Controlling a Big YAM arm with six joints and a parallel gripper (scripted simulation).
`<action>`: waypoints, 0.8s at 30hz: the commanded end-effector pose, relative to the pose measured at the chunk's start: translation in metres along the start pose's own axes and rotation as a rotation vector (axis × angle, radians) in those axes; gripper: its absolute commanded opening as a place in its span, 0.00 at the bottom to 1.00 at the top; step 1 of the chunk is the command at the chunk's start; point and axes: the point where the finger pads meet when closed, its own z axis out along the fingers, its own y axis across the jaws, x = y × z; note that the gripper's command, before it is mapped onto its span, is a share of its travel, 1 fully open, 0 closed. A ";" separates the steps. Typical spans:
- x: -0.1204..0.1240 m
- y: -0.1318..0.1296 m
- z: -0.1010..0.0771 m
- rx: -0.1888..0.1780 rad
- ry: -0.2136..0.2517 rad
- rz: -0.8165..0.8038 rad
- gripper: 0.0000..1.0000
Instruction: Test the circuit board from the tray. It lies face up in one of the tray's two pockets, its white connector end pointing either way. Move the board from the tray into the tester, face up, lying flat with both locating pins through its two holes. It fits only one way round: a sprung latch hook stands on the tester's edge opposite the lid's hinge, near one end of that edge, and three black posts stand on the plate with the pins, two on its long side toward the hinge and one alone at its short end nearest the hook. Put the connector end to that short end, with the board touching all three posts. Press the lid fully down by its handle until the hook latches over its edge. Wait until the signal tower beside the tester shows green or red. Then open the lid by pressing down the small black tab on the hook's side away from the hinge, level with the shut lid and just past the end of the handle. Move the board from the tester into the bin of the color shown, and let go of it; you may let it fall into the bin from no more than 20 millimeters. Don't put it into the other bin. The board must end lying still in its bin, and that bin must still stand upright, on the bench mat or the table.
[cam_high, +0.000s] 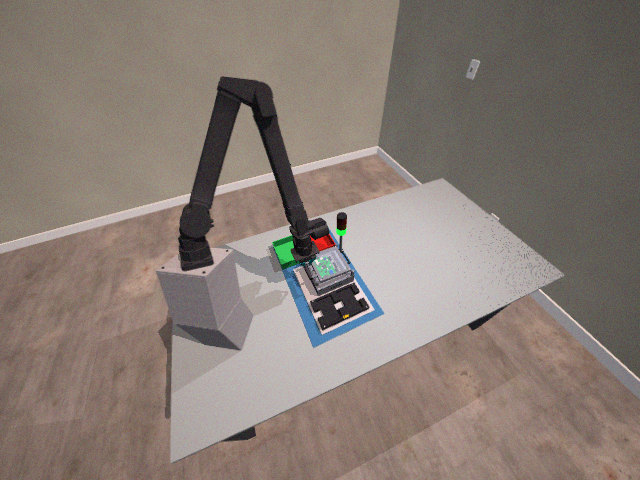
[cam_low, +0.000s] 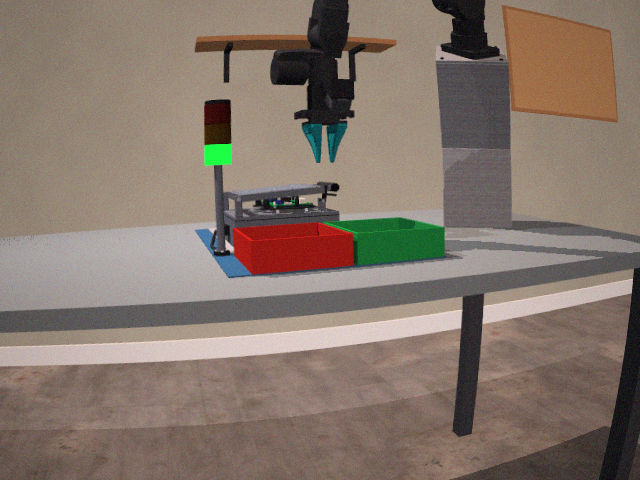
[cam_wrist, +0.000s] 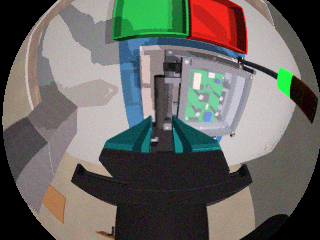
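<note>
The green circuit board (cam_high: 324, 266) (cam_low: 279, 203) (cam_wrist: 203, 96) lies in the tester (cam_high: 330, 279) (cam_low: 281, 212) (cam_wrist: 236, 103) under its clear lid, which is down. The lid's black handle (cam_low: 328, 184) (cam_wrist: 163, 94) runs along the edge away from the hinge. The signal tower (cam_high: 341, 232) (cam_low: 217, 154) (cam_wrist: 286, 82) shows green. My gripper (cam_low: 324, 160) (cam_wrist: 163, 136) hangs well above the handle side of the tester, pointing down, its teal fingers nearly together and holding nothing. The black tray (cam_high: 338, 307) in front of the tester has both pockets bare.
The green bin (cam_high: 281, 250) (cam_low: 398, 242) (cam_wrist: 150, 14) and the red bin (cam_high: 324, 242) (cam_low: 294, 250) (cam_wrist: 216, 16) stand upright side by side behind the tester on the blue mat (cam_high: 315, 335) (cam_low: 219, 260). The arm's grey pedestal (cam_high: 201, 294) (cam_low: 475, 144) stands on the table.
</note>
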 end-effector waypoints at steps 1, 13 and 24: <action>-0.001 0.000 0.010 0.000 -0.002 0.005 0.26; 0.003 0.002 0.018 -0.001 0.001 0.011 0.26; 0.003 0.003 0.018 -0.002 0.001 0.010 0.26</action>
